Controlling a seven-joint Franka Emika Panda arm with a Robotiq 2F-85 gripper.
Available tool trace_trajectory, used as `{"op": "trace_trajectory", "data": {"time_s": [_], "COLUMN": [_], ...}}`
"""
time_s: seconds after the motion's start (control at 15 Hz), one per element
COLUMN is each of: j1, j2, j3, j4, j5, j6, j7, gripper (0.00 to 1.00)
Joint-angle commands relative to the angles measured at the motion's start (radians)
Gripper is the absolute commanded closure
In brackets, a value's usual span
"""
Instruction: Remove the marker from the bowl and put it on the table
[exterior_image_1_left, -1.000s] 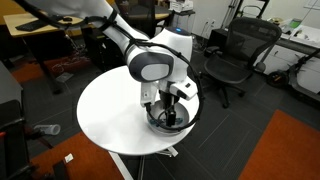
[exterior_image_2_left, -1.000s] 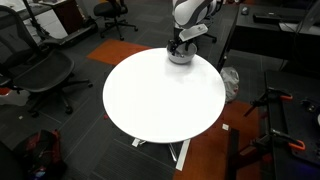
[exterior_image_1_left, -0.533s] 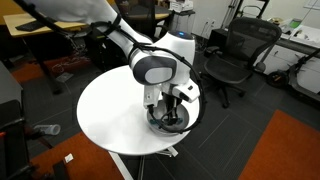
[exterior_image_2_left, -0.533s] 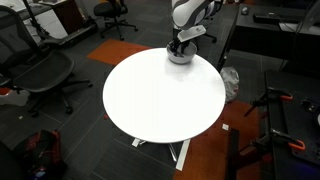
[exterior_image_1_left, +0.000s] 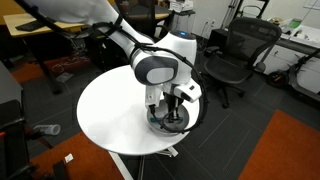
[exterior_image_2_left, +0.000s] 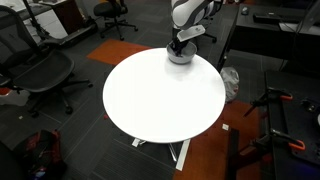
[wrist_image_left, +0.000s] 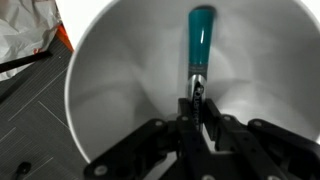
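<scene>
White round table (exterior_image_2_left: 150, 100) carries the bowl (wrist_image_left: 110, 70); inside it, the gripper (wrist_image_left: 198, 108) seems pinched on the marker (wrist_image_left: 200, 40) at its dark end, teal part pointing away.

Black office chair (exterior_image_1_left: 236, 52) in bkgd, wooden desk (exterior_image_1_left: 38, 27), orange carpet (exterior_image_1_left: 292, 150).
</scene>
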Motion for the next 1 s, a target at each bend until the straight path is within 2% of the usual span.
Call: {"op": "trace_trajectory", "data": {"time_s": [0.0,0.53,0.73,0.93], "j1": [0.020,0.066,0.088,0.138], "j2": [-0.062,-0.263,-0.344,-0.404], "j3": [-0.016,-0.034,-0.020,-0.019], "j4": [-0.025,-0.129,-0.190,-0.250], "j5": [0.002,-0.035,-0.043,-0.074], "j6": [-0.014,-0.014,0.002,0.000], "j7": [0.026,0.026,0.017,0.043], "gripper": [0.95,0.95,0.95,0.95]}}
